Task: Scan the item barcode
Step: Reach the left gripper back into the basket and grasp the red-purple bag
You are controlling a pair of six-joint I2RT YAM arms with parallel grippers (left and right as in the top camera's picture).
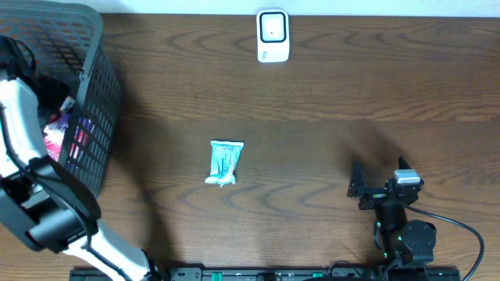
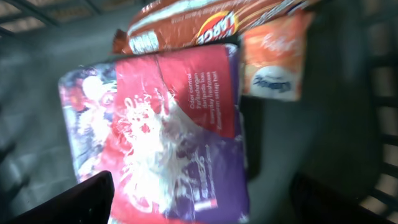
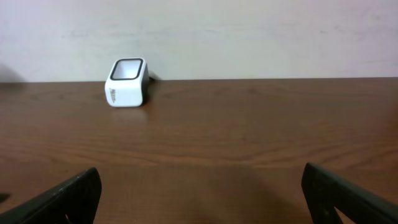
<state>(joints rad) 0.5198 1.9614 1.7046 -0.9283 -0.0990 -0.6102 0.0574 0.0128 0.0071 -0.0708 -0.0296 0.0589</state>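
basket point(image 1: 105, 101): packets point(image 2: 168, 137) inside, far left | scanner point(image 1: 273, 36): far edge | teal packet point(image 1: 225, 162): mid-table

Soft even light on the table point(image 1: 312, 94); basket point(image 2: 281, 149) interior dim, blurred.

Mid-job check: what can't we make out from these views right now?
- Barcode on the teal packet: too small overhead; outside the right wrist view.
- Barcode on the red packet: left wrist view is blurred; none shows on this face.
- Basket contents, overhead: mostly hidden by the left arm and the wall.
- Left gripper: not distinguishable overhead; fingers cut off at the left wrist frame's bottom.
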